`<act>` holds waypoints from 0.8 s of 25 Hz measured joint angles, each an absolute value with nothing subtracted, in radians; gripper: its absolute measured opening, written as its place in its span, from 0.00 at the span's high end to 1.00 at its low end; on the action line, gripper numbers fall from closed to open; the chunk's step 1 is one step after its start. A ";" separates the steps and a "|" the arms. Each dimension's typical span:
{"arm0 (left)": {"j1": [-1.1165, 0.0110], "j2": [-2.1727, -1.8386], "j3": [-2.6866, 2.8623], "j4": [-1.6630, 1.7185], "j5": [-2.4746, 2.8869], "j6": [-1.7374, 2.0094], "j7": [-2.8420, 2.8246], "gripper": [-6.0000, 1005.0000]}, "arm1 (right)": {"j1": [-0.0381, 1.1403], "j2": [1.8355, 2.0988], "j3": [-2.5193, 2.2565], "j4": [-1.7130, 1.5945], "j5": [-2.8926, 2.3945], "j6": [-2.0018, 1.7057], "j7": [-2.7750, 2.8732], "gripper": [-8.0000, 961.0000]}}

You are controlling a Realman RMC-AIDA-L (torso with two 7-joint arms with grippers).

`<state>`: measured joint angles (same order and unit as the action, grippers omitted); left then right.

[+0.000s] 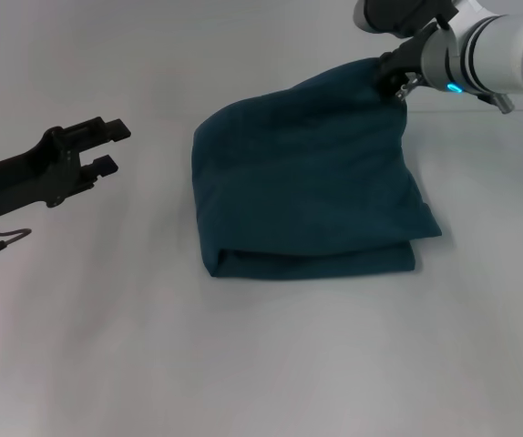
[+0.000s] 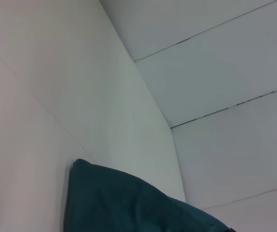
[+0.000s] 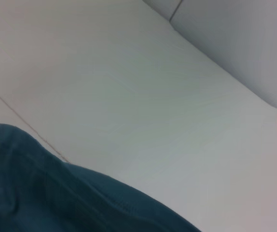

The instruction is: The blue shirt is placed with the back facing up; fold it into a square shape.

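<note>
While the blue shirt [image 1: 307,182] lies folded into a thick, roughly square bundle on the white table [image 1: 243,364], the right gripper [image 1: 398,80] pinches its far right corner, fingers closed on the cloth and lifting that corner slightly. Most of the bundle spreads out nearer the robot than this gripper. Well off to the shirt's left, the left gripper [image 1: 107,148] hovers empty, its two black fingers parted.

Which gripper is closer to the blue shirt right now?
Right. The right gripper is at the blue shirt's far corner; the left gripper hangs open, apart on its left side.
</note>
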<state>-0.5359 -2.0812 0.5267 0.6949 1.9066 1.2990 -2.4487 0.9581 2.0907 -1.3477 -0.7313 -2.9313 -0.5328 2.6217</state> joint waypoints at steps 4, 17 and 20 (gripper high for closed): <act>-0.536 -2.081 0.526 0.695 1.907 1.298 -2.448 0.33 | 0.959 2.090 -1.339 -0.731 -2.932 -0.529 2.623 0.96; -0.537 -2.080 0.526 0.695 1.907 1.296 -2.448 0.33 | 0.955 2.088 -1.297 -0.727 -2.931 -0.527 2.623 0.96; -0.535 -2.080 0.526 0.695 1.907 1.296 -2.448 0.33 | 0.956 2.085 -1.282 -0.720 -2.931 -0.528 2.623 0.96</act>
